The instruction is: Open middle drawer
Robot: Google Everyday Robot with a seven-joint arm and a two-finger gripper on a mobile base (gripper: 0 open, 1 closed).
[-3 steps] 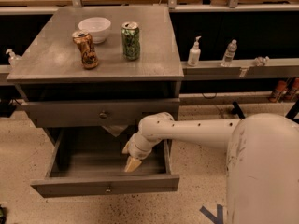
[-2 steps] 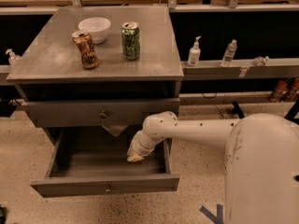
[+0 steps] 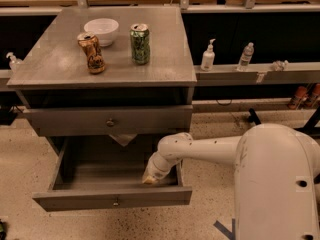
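Middle drawer (image 3: 75, 200) stands pulled well out beneath the closed upper drawer (image 3: 150, 120). My gripper (image 3: 149, 178) reaches down inside it, close to the right wall, just behind the front panel. It is closed.

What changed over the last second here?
The robot's tool lifted slightly, then dipped back low inside the pulled-out grey drawer with a round metal knob, near its right wall; nothing visibly taken or let go. The drawer stayed equally open; white bowl, green can, brown can and closed upper grey drawer unmoved.
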